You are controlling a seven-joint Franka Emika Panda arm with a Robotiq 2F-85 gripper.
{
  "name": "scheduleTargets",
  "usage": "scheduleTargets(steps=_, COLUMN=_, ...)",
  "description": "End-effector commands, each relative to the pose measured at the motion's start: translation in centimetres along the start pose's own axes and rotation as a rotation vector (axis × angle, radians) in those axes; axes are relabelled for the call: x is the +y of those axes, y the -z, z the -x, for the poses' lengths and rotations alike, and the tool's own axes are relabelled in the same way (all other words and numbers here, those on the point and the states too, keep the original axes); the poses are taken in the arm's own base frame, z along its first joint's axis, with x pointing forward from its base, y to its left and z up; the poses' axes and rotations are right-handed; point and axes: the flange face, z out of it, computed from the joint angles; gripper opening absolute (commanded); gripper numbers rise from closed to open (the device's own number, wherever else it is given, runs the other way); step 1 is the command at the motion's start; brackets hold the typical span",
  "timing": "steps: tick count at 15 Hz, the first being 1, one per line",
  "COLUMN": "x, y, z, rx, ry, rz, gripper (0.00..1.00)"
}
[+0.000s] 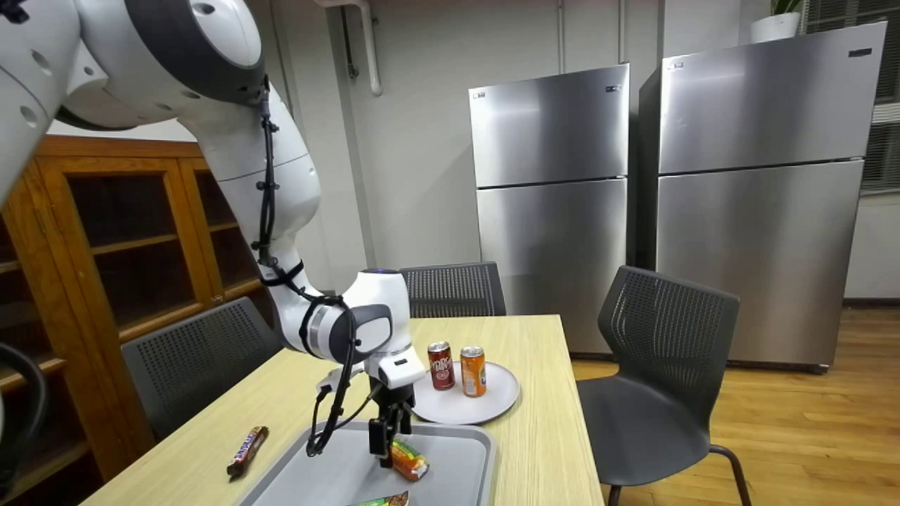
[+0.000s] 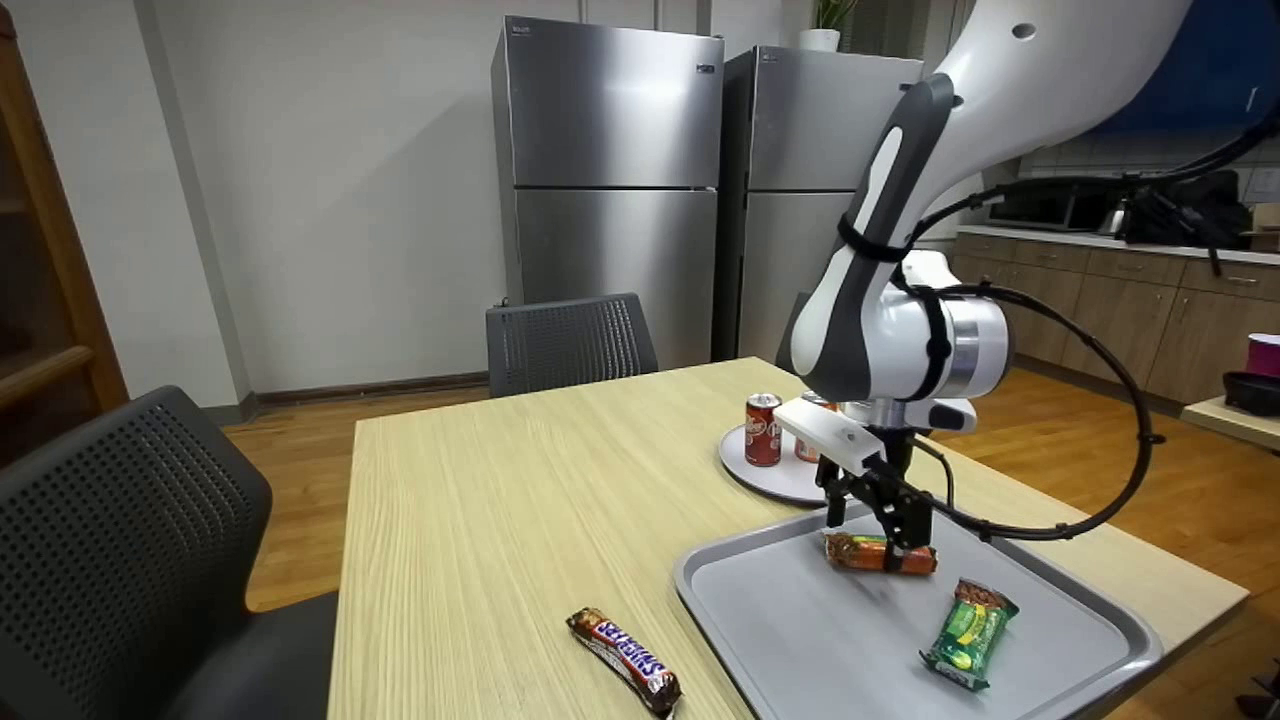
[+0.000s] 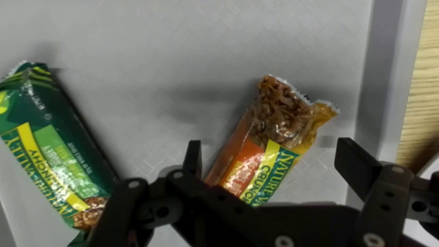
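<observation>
Lying aslant between widely spread jaws in the wrist view is an orange granola bar (image 3: 265, 147).

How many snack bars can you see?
3: an orange bar by the end effector and a green bar, both on the tray; a Snickers on the table beside it.

Room between orange bar (image 3: 265, 145) and green bar (image 3: 55, 144)

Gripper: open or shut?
Open: in the wrist view, the gripper has its fingertips wide apart, with gaps beside the orange-wrapped bar.
</observation>
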Motion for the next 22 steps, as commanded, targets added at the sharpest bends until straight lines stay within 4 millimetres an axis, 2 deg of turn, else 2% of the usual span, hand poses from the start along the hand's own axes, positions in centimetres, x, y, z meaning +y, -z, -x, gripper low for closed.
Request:
scheduleTargets(steps=1, x=-0.8, y=-0.5, z=0.4, rx=-0.029, ry=-0.045, rz=-0.008, gripper=1.0)
scheduleTargets(steps=12, x=-0.3, y=0.5, z=0.7, rx=-0.041, ry=-0.015, rz=-0.001, gripper=1.0)
scheduleTargets(steps=13, x=-0.3, y=0.5, z=0.7, rx=-0.038, ry=-0.014, rz=-0.001, gripper=0.75)
scheduleTargets(steps=15, x=-0.3, y=0.5, z=0.7, rx=-0.035, ry=-0.011, rz=-0.001, gripper=0.66)
scheduleTargets(steps=20, x=-0.5, y=0.7, z=0.8, rx=-0.027, ry=-0.005, rz=-0.004, gripper=0.26)
scheduleTargets(steps=21, x=-0.5, y=0.8, z=0.9, rx=-0.026, ry=0.0, rz=-0.003, gripper=0.19)
scheduleTargets(steps=22, x=-0.4, y=0.8, z=1.0, rx=-0.025, ry=0.006, rz=-0.002, gripper=0.19)
